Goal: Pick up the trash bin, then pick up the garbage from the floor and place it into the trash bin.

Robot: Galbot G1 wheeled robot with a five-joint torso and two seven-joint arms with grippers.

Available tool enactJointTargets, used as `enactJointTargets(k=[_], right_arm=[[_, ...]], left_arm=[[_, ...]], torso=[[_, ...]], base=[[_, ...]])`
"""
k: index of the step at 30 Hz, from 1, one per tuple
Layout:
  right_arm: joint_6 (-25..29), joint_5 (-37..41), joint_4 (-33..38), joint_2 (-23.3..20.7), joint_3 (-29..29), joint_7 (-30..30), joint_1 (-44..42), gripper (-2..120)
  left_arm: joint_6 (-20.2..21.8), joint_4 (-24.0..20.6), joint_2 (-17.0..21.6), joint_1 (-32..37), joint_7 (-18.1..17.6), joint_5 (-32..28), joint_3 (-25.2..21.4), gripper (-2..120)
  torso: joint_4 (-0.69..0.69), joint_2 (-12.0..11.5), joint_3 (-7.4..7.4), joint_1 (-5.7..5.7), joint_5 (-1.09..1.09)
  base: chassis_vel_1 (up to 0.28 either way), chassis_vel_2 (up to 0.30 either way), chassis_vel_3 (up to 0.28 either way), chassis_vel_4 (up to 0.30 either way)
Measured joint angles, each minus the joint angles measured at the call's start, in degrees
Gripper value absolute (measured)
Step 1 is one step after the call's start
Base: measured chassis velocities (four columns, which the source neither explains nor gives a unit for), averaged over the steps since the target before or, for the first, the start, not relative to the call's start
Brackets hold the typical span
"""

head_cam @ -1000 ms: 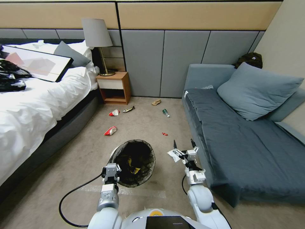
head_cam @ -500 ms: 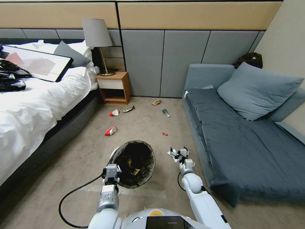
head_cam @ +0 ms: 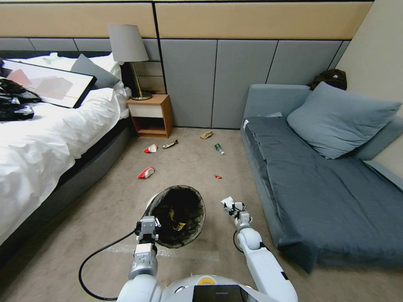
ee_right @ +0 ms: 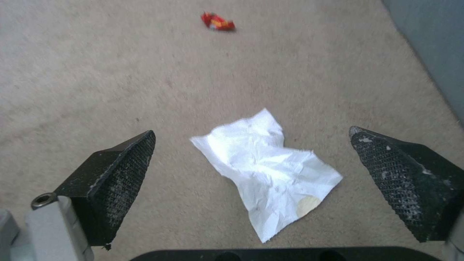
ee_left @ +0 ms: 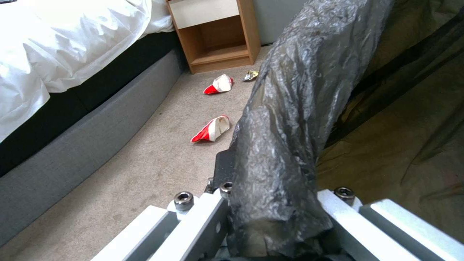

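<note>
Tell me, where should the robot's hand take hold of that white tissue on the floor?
Probably from straight above, across the raised, crumpled middle of the tissue. It lies nearly flat on the floor, so its thin edges offer little to pinch. The right hand hangs open over it, one finger on each side, suiting a pinch across the narrower width.
</note>
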Motion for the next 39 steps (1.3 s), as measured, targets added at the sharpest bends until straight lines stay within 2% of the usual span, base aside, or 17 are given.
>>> enactJointTargets(k=[6,26,39], right_arm=[[1.52,-0.29,-5.44,0.48,1.01,-1.03,2.95,100],[6.77,-3.82,-17.15,0.48,1.43,-1.63,6.32,100],[9.97,-3.05,-21.64,1.15,1.67,-2.00,8.87,100]], left_arm=[[0.12,0.37,0.22,-0.26,0.14,-0.01,-0.09,1],[0.26,0.92,0.16,-0.74,0.13,-0.14,-0.12,1],[0.24,0.91,-0.27,-0.32,0.01,0.11,-0.05,1]], torso=[[0.00,0.00,0.00,0.00,-0.01],[-0.01,0.00,-0.01,0.00,-0.01],[0.00,0.00,-0.01,0.00,-0.01]], base=[[0.000,0.000,0.000,0.000],[0.000,0.000,0.000,0.000],[0.000,0.000,0.000,0.000]])
